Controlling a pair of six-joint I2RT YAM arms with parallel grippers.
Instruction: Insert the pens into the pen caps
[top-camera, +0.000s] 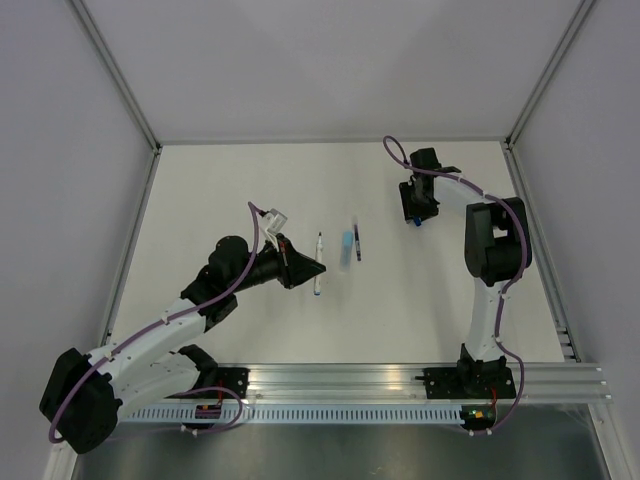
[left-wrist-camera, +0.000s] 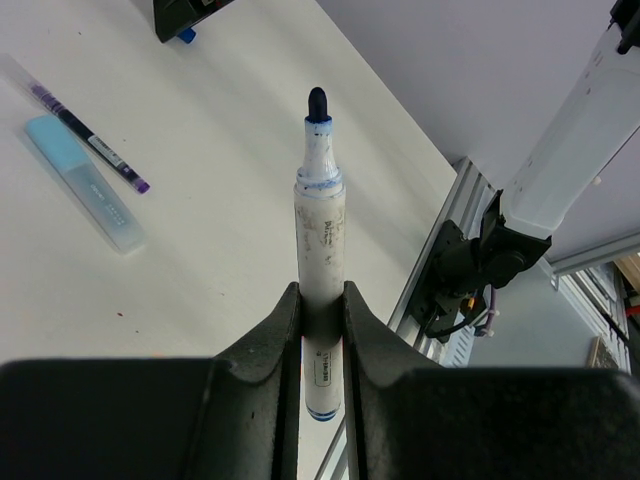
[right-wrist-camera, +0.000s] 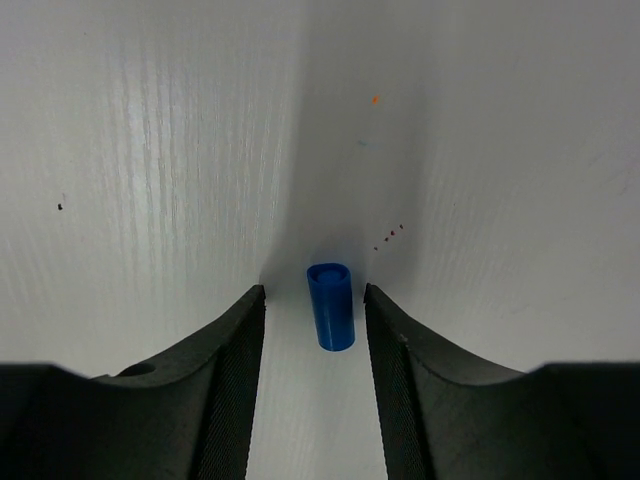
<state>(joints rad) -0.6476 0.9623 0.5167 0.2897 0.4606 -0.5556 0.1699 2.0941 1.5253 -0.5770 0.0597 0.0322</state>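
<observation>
My left gripper (left-wrist-camera: 320, 305) is shut on the white-barrelled pen (left-wrist-camera: 320, 220), gripping it near its rear end with the dark tip pointing away. In the top view this gripper (top-camera: 312, 268) and pen (top-camera: 319, 250) are left of the table's centre. The slim black pen (left-wrist-camera: 90, 140) and a translucent object with a pale sky-blue end (left-wrist-camera: 85, 185) lie side by side on the table, also in the top view. My right gripper (right-wrist-camera: 313, 292) is open, low over the table, its fingers either side of the dark blue cap (right-wrist-camera: 331, 305). In the top view it (top-camera: 414, 213) is right of the table's centre.
The white table (top-camera: 230, 190) is walled by grey panels with aluminium posts. An aluminium rail (top-camera: 400, 385) carrying both arm bases runs along the near edge. The right arm's upright link (top-camera: 495, 250) stands at the right side.
</observation>
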